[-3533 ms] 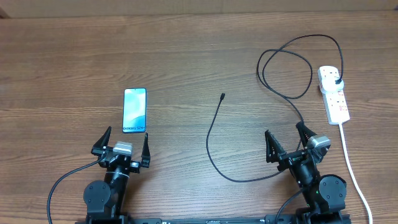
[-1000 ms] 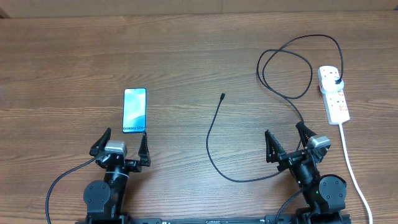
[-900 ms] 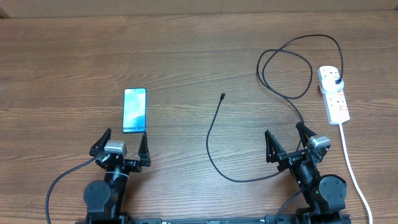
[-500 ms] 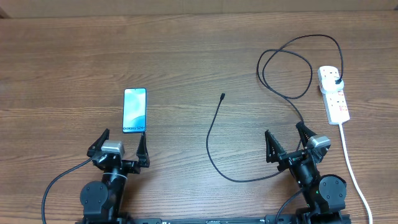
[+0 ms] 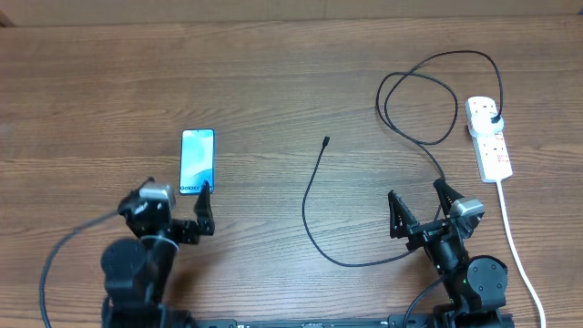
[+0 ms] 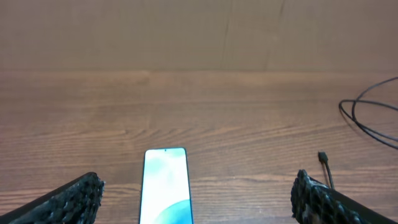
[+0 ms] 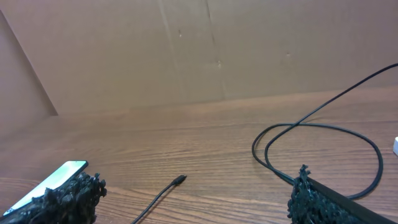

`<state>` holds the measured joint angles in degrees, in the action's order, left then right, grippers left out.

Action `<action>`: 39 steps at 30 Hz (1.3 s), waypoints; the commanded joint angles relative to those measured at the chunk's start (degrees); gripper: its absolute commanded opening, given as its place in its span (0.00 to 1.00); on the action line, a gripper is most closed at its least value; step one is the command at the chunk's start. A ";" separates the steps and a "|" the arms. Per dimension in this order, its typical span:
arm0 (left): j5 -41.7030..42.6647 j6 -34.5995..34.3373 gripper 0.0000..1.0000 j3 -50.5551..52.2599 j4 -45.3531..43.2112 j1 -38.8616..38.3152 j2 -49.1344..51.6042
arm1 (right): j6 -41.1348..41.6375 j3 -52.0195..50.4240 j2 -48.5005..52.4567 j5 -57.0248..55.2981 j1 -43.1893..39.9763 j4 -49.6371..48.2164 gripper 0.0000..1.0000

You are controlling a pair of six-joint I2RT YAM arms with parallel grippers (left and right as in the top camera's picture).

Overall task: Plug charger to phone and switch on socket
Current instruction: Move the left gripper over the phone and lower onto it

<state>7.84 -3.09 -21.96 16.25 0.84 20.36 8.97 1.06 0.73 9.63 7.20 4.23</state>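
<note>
Phone (image 5: 197, 161) lies flat just ahead of the left gripper (image 5: 167, 206), which hangs high, fingers spread wide. Right gripper (image 5: 421, 210) sits near the charger (image 5: 304, 205), fingers also wide apart.

- The phone (image 6: 165, 185) runs off the bottom edge of the left wrist view, so its near end is cut away.
- Overhead, one finger of the left end effector (image 5: 168, 199) covers the phone's near right corner, and the phone's dark text reads "Galaxy".
- Right of the phone in the left wrist view, the charger (image 6: 323, 158) shows only its tip and a loop cut by the edge.
- Far right of the phone, the switches on the socket (image 5: 489, 137) are too small to judge.
</note>
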 commanded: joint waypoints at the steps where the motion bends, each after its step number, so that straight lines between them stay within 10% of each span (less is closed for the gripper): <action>1: 0.04 -0.79 1.00 -8.55 2.03 -0.11 8.02 | -0.09 -0.61 -0.57 -0.55 -0.20 -0.24 1.00; 22: 7.28 0.98 0.99 -62.01 41.05 -0.11 58.23 | -0.07 -0.61 -0.57 -0.55 -0.20 -0.24 1.00; 39: 1.97 0.13 0.99 -64.46 44.44 -0.13 66.75 | -0.09 -0.61 -0.57 -0.55 -0.20 -0.24 1.00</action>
<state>14.37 -2.90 -84.88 59.96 0.84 84.71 8.95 1.06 0.73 9.61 7.20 4.25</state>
